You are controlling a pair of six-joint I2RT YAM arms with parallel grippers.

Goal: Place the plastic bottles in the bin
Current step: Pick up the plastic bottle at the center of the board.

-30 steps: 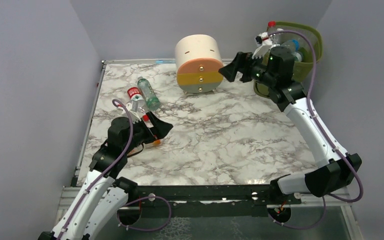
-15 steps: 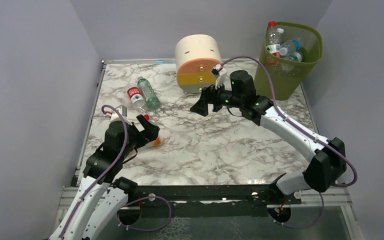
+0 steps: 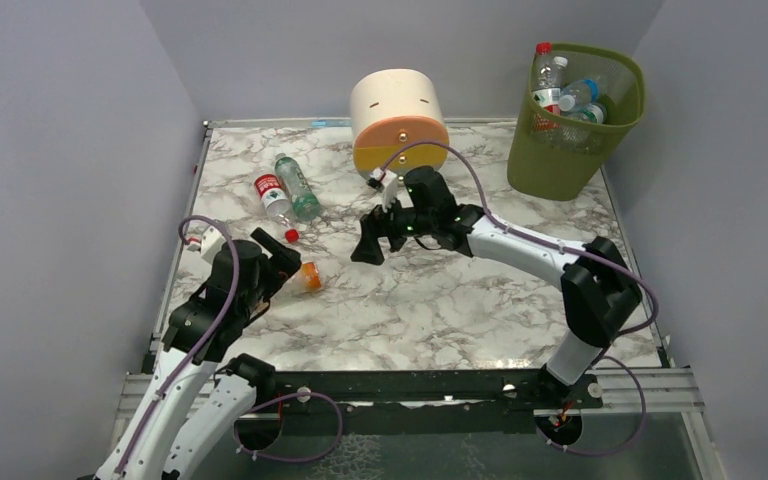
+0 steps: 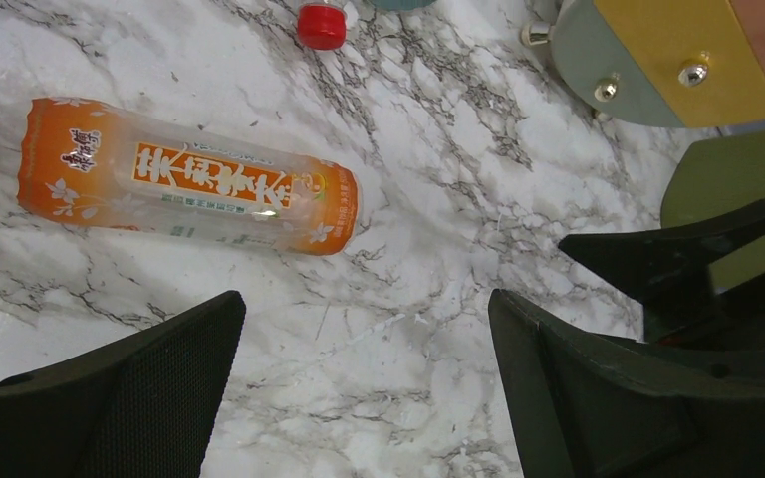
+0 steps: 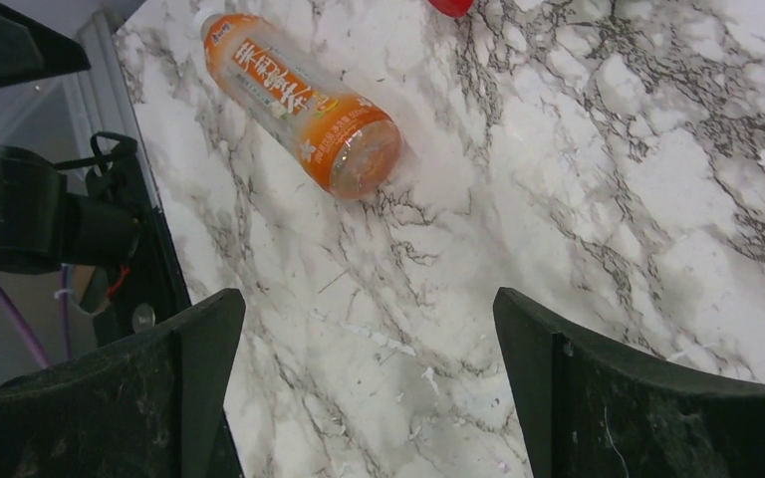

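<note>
An orange-labelled bottle (image 3: 307,277) lies on its side on the marble table, between my two grippers; it shows in the left wrist view (image 4: 189,189) and the right wrist view (image 5: 304,100). My left gripper (image 3: 280,255) (image 4: 366,299) is open and empty, just left of it. My right gripper (image 3: 368,246) (image 5: 369,296) is open and empty, low over the table to the bottle's right. A red-label bottle (image 3: 272,196) and a green-label bottle (image 3: 297,187) lie at the back left. The olive mesh bin (image 3: 560,165) at the back right holds several bottles (image 3: 565,95).
A cream, orange and yellow round drawer unit (image 3: 398,125) stands at the back centre, just behind my right arm; its lower part shows in the left wrist view (image 4: 677,60). Grey walls close the left, back and right sides.
My right arm swung from the bin's rim down and left to the table's middle, jaws open. My left gripper drew back left, away from the orange bottle.
</note>
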